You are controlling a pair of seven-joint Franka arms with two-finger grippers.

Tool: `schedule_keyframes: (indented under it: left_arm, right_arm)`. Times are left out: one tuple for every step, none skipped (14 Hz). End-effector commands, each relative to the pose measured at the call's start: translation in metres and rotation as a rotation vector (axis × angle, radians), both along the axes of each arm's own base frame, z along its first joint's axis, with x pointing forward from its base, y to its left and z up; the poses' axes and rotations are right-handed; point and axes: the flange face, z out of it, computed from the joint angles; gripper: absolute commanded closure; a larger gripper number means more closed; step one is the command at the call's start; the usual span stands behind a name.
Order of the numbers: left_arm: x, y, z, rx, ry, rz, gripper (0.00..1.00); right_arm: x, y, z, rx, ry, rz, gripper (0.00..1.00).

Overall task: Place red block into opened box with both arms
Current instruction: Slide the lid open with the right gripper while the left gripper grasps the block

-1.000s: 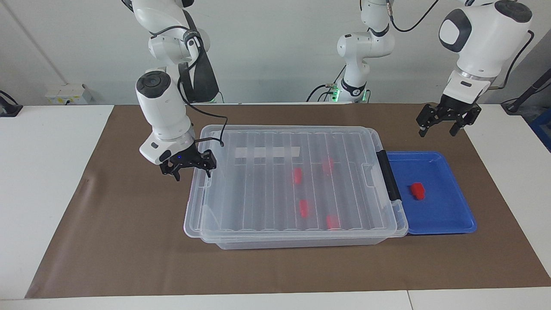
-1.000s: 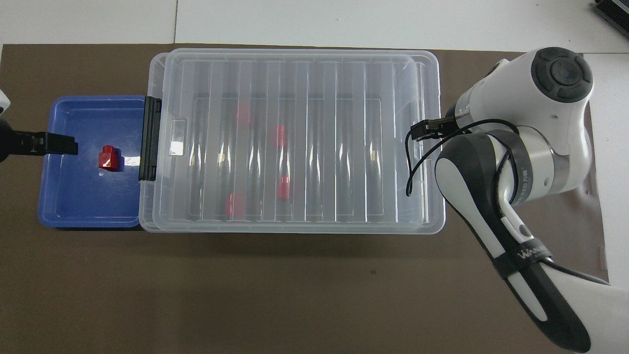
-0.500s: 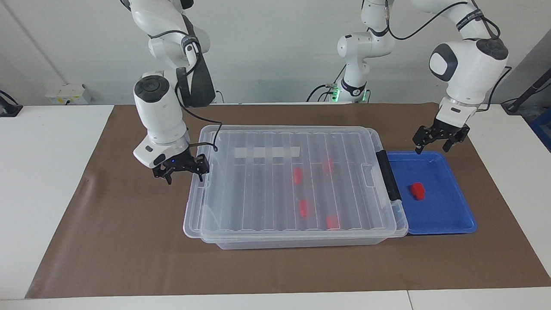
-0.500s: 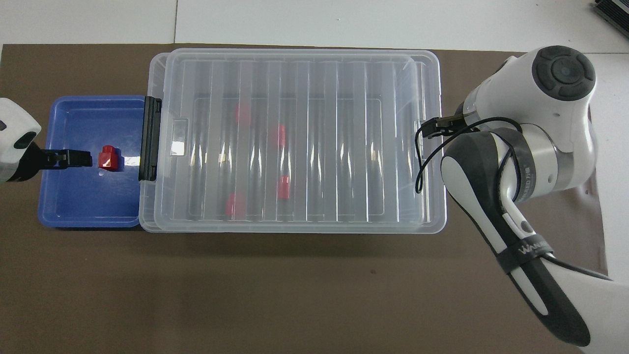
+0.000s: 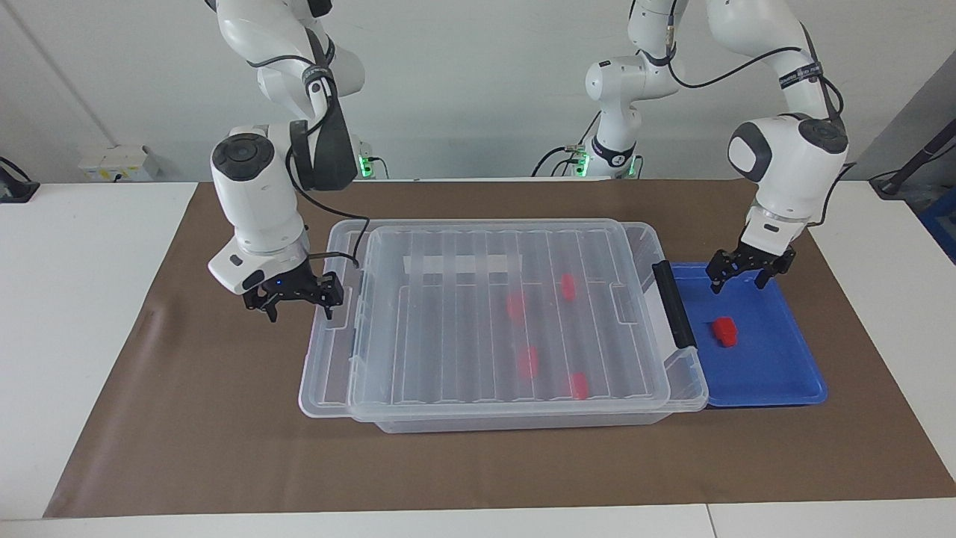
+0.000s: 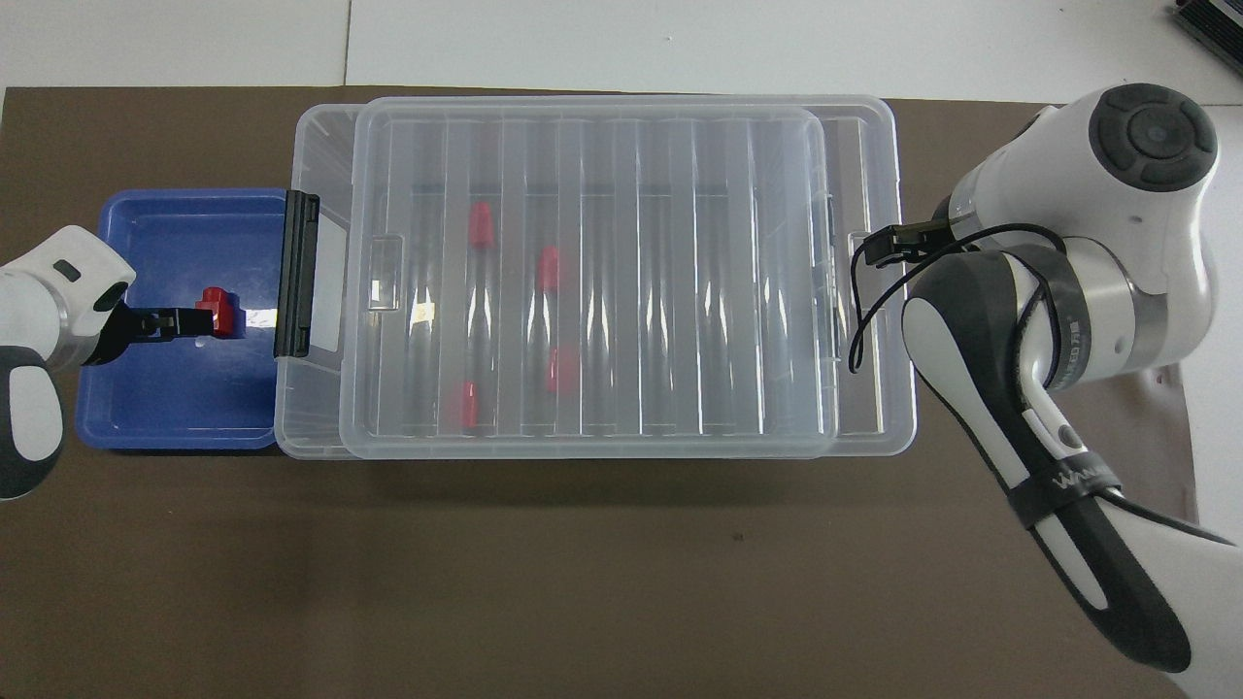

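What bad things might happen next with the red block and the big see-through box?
1. The lid covers most of the box, so the red block might land on it instead.
2. The open left gripper hangs above the blue tray, not yet on the block; it may nudge it away.

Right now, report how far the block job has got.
Done: the lid sits slid toward the right arm's end, opening a gap. In hand: the left gripper hangs open over the blue tray. Left: the red block lies unheld there; the box holds four.
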Motion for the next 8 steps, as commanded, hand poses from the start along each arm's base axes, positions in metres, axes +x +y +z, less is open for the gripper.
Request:
schedule_keyframes:
  left_arm:
    - [0.009, 0.011, -0.037, 0.001, -0.023, -0.031, 0.0]
    - [0.012, 0.012, -0.049, 0.002, -0.029, -0.031, 0.0]
    - [0.015, 0.013, -0.058, 0.004, -0.035, -0.03, 0.0]
    - [0.017, 0.013, -0.065, 0.004, -0.04, -0.03, 0.0]
    - [0.019, 0.014, -0.073, 0.004, -0.041, -0.027, 0.0]
    - [0.021, 0.017, -0.084, 0.005, -0.047, -0.018, 0.0]
    - [0.023, 0.018, -0.094, 0.004, -0.054, -0.011, 0.0]
    - [0.025, 0.018, -0.095, 0.005, -0.06, -0.011, 0.0]
  right_arm:
    - [0.001, -0.021, 0.002, -0.046, 0.013, -0.022, 0.0]
    - [0.0, -0.028, 0.003, -0.046, 0.014, -0.023, 0.0]
    - [0.0, -0.038, 0.004, -0.049, 0.025, -0.028, 0.0]
    - [0.0, -0.046, 0.004, -0.051, 0.03, -0.031, 0.0]
    - [-0.001, -0.053, 0.004, -0.054, 0.033, -0.041, 0.0]
    - [-0.002, -0.06, 0.005, -0.068, 0.04, -0.047, 0.0]
    - [-0.002, -0.063, 0.006, -0.083, 0.042, -0.046, 0.0]
    - [-0.002, -0.064, 0.005, -0.089, 0.045, -0.046, 0.0]
